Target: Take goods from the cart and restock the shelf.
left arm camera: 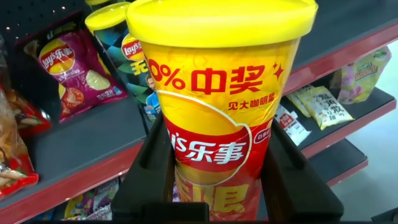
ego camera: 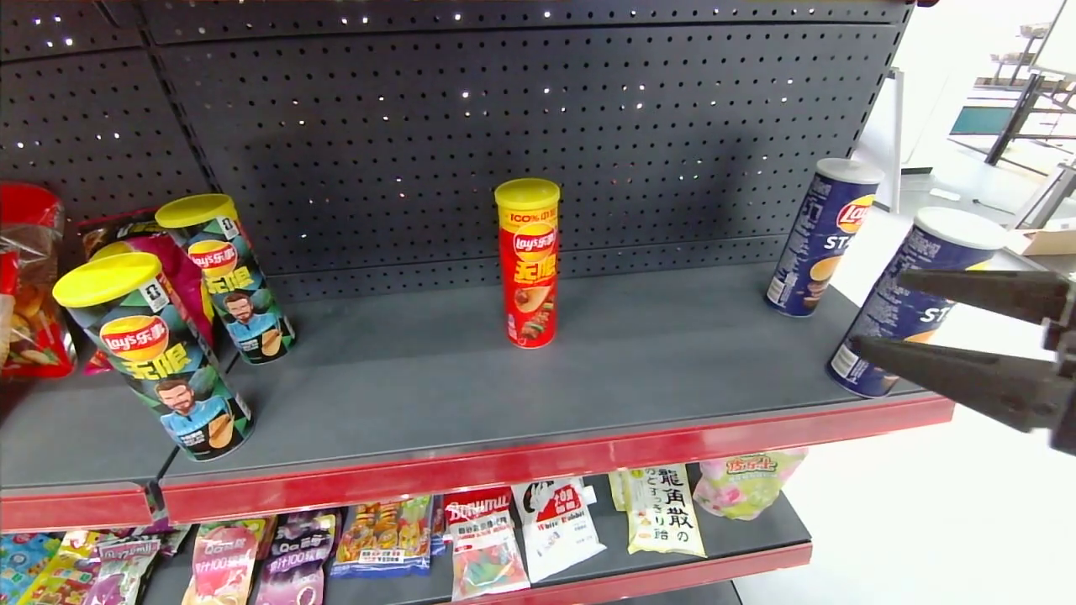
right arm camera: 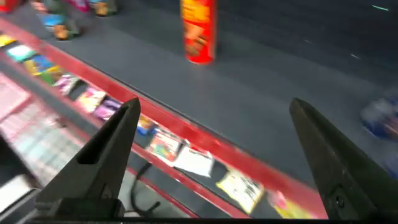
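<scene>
A red chip can with a yellow lid (left arm camera: 217, 93) stands upright between the fingers (left arm camera: 155, 168) of my left gripper (left arm camera: 217, 158), which is shut on it, in front of the shelf's left part. On the grey shelf (ego camera: 420, 378) another red can (ego camera: 527, 269) stands alone in the middle, also seen from the right wrist (right arm camera: 199, 31). My right gripper (ego camera: 878, 311) is open at the shelf's right end, just in front of a blue can (ego camera: 933, 252) at the front corner. Its fingers (right arm camera: 106, 155) hold nothing.
Two green-and-black cans (ego camera: 172, 361) (ego camera: 231, 277) stand at the shelf's left with red and pink chip bags (ego camera: 25, 277) behind them. A second blue can (ego camera: 820, 239) stands at the back right. Snack bags (ego camera: 504, 538) fill the lower shelf. A pegboard wall backs the shelf.
</scene>
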{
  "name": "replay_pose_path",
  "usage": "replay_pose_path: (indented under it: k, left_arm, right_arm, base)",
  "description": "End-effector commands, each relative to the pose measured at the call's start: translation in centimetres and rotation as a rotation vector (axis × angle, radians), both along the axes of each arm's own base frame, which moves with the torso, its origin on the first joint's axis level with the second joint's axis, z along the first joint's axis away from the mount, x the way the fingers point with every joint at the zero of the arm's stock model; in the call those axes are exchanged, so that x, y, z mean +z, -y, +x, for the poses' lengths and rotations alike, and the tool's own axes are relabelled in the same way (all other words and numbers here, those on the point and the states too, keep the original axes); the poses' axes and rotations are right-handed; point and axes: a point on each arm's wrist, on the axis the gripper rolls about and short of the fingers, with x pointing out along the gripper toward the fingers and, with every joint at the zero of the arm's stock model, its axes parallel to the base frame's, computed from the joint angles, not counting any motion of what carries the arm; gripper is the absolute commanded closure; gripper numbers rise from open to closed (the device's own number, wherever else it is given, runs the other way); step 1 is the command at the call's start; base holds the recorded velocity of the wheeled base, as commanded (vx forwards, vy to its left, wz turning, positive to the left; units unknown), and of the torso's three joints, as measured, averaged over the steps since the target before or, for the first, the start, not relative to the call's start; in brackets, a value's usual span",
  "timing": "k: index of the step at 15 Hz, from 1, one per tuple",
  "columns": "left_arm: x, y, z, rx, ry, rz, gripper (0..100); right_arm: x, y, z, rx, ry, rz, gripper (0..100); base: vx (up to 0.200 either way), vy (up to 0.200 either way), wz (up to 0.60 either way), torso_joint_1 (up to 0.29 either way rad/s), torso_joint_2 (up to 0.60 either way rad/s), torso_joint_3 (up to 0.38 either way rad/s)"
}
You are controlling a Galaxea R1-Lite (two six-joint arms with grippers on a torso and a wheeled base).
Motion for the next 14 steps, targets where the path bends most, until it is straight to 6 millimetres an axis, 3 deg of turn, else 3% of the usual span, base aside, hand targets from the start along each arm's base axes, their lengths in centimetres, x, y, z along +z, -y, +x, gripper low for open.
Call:
replay_pose_path:
  k: [1,2,7,11,14]
  left_arm:
    - [0.3,0.1,0.8,0.000,-0.033,0.004,100]
    - [0.3,0.1,0.8,0.002,-0.037,0.005,100]
    - [0.3,0.1,0.8,0.009,-0.032,0.007,100]
    - [0.4,0.1,1.1,0.008,-0.047,0.010,100]
    - [0.4,0.1,1.1,0.008,-0.047,0.010,100]
  right_arm:
    - [-2.6,-5.9,6.7,0.128,-0.084,-0.021,0]
    - [-3.4,-7.2,8.8,0.143,-0.065,-0.007,0]
    - [-5.7,-10.6,14.5,0.161,-0.096,-0.018,0]
    - [-6.4,-13.2,17.8,0.166,-0.090,-0.009,0]
    - [-6.8,-13.5,19.2,0.105,-0.098,-0.002,0]
  base:
    - [0.000,0.000,0.00,0.000,0.00,0.000]
    - [0.000,0.000,0.00,0.000,0.00,0.000]
    - [0.000,0.000,0.00,0.000,0.00,0.000]
    - [0.000,0.000,0.00,0.000,0.00,0.000]
    - [0.000,0.000,0.00,0.000,0.00,0.000]
